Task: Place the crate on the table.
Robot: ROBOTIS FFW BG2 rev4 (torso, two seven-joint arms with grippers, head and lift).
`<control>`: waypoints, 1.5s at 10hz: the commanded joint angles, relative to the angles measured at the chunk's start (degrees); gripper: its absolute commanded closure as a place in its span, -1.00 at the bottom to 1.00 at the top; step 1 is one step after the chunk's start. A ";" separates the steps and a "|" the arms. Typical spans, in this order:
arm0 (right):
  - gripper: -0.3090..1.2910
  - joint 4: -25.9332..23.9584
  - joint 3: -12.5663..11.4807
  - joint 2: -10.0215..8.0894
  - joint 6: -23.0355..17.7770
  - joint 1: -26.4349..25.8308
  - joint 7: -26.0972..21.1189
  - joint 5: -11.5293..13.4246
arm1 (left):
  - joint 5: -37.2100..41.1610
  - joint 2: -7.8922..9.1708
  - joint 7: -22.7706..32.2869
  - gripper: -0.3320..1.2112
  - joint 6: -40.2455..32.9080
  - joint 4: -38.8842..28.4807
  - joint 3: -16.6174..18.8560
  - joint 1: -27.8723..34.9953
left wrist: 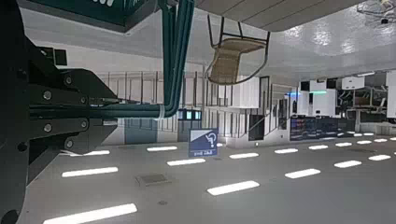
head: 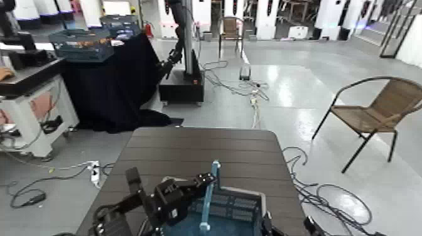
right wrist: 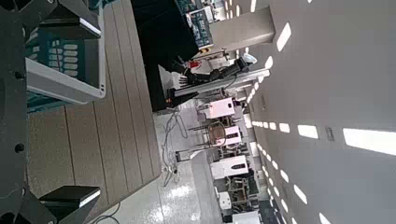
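One crate sits on the bench near edge — left pincer closed on its handle; right pincer state: open.

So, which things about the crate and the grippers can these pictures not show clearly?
- Crate: head view, its near side is cut off by the lower edge.
- Right gripper: head view, mostly cut off by the same edge.
- Crate bottom against the table: hidden by the crate walls.
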 commanded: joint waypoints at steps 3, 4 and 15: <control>-0.46 0.00 0.25 -0.10 0.07 -0.09 0.00 -0.09 | -0.09 0.49 -2.82 0.98 -1.33 8.43 -2.85 -7.70; -0.46 0.00 0.34 -0.10 0.07 -0.09 0.00 -0.09 | -0.09 0.58 -3.35 0.98 -1.42 10.01 -3.29 -9.11; -0.46 0.00 1.22 -0.45 0.42 -0.88 0.18 -0.27 | -4.13 0.75 -13.19 0.98 -2.30 29.79 -8.04 -22.99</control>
